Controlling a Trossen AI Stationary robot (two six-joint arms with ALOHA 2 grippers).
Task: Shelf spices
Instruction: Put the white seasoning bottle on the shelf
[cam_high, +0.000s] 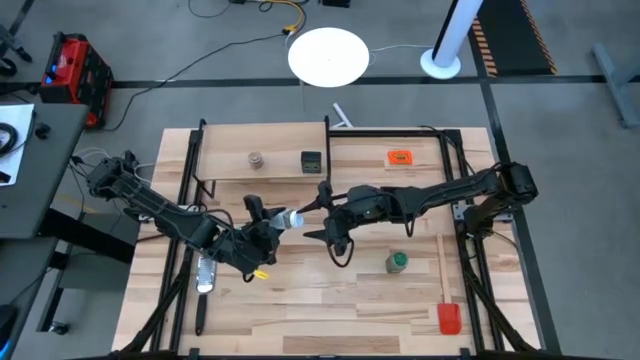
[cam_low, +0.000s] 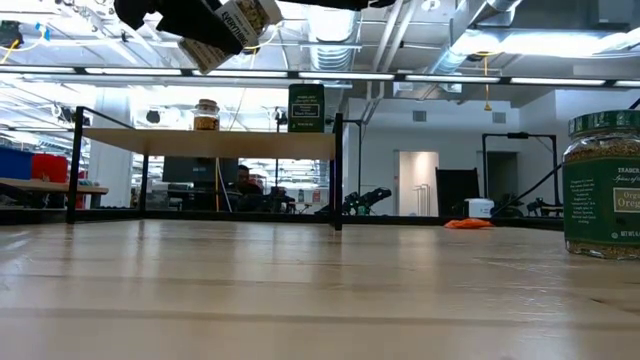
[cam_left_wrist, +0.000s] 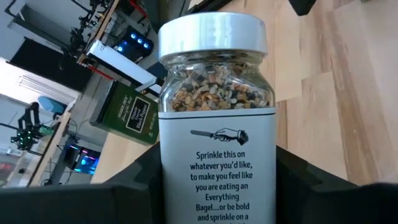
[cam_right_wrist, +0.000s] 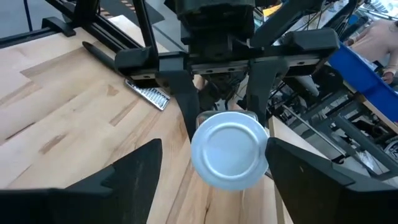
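My left gripper (cam_high: 268, 222) is shut on a clear jar with a white lid (cam_high: 290, 217), held high over the table's middle; the low view shows it tilted (cam_low: 235, 25). My right gripper (cam_right_wrist: 214, 148) is open, one finger on either side of the lid (cam_right_wrist: 229, 148). I see no touch. The shelf (cam_high: 225, 150) stands at the far left; the brownish jar (cam_high: 256, 160) and the black tin (cam_high: 311, 160) stand upright on its plank. The green-lidded jar (cam_high: 397, 262) stands on the table at the near right. My left gripper pinches the jar's labelled body (cam_left_wrist: 171, 186) between its two fingers (cam_left_wrist: 134, 183), below the band of visible spice. The fingers come from the table's left and lie along the jar. The jar is lifted clear, and its lid (cam_left_wrist: 212, 34) points away toward my right gripper.
An orange tag (cam_high: 400, 157) lies at the far right. A red-headed spatula (cam_high: 445, 295) lies along the near right edge. A slim metal tool (cam_high: 206, 272) lies at the near left, under my left arm. Bare wood shows near the front edge.
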